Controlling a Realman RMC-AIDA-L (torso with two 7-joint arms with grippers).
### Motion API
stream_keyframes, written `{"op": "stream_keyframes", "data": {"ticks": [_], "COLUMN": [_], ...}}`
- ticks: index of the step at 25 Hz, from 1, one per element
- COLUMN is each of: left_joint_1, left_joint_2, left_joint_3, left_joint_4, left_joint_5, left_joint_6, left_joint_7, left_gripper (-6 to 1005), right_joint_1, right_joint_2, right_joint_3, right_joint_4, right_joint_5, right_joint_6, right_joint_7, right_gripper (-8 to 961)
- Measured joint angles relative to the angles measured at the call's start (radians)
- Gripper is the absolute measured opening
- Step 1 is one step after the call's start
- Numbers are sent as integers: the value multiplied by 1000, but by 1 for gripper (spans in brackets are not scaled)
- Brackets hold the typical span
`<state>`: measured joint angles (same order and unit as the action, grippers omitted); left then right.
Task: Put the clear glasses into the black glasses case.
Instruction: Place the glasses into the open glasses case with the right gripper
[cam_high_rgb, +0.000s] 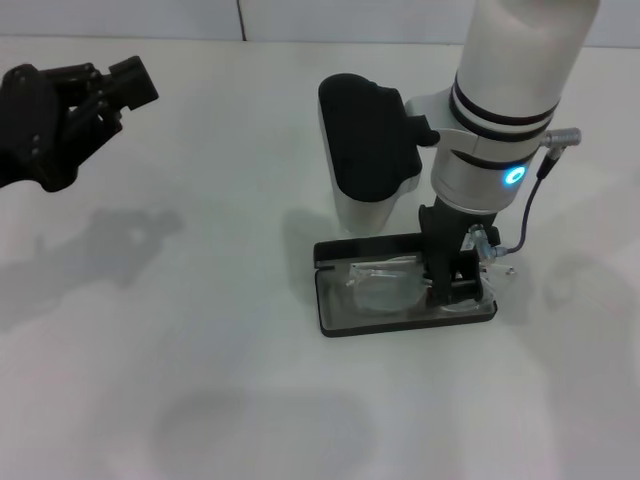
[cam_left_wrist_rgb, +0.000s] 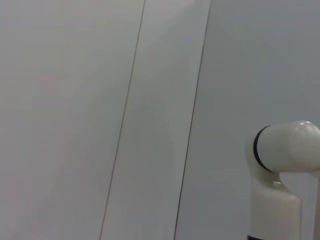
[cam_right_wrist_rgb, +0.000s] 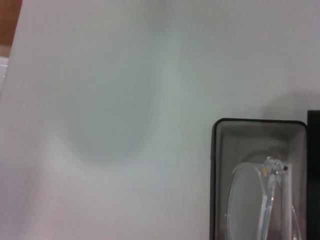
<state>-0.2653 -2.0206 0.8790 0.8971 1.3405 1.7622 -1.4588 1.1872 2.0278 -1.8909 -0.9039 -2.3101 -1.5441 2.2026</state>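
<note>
I see the clear glasses lying inside the open black glasses case, right gripper at their 3 o'clock end, grip unreadable; left gripper hangs at 10 o'clock.

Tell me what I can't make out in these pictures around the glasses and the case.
- Head view: the right pincer covers part of the clear glasses, so its grip is unclear.
- Right wrist view: the picture's edge cuts off the black glasses case and glasses.
- Left wrist view: shows only wall and part of a white robot arm; neither item.
</note>
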Motion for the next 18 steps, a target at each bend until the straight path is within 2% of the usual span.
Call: {"op": "stream_keyframes", "data": {"ticks": [18], "left_joint_1": [1], "left_joint_2": [2], "left_joint_3": [0], "left_joint_4": [-7], "left_joint_5": [0], "left_joint_6": [1], "left_joint_7": [2], "left_gripper": [65], "right_joint_1": [20], "right_joint_2": [0], "right_joint_3": [-32], "right_joint_4": [1], "right_joint_5": [-2], "right_joint_6": [-7], "right_joint_7": [-6], "right_gripper": [129]}}
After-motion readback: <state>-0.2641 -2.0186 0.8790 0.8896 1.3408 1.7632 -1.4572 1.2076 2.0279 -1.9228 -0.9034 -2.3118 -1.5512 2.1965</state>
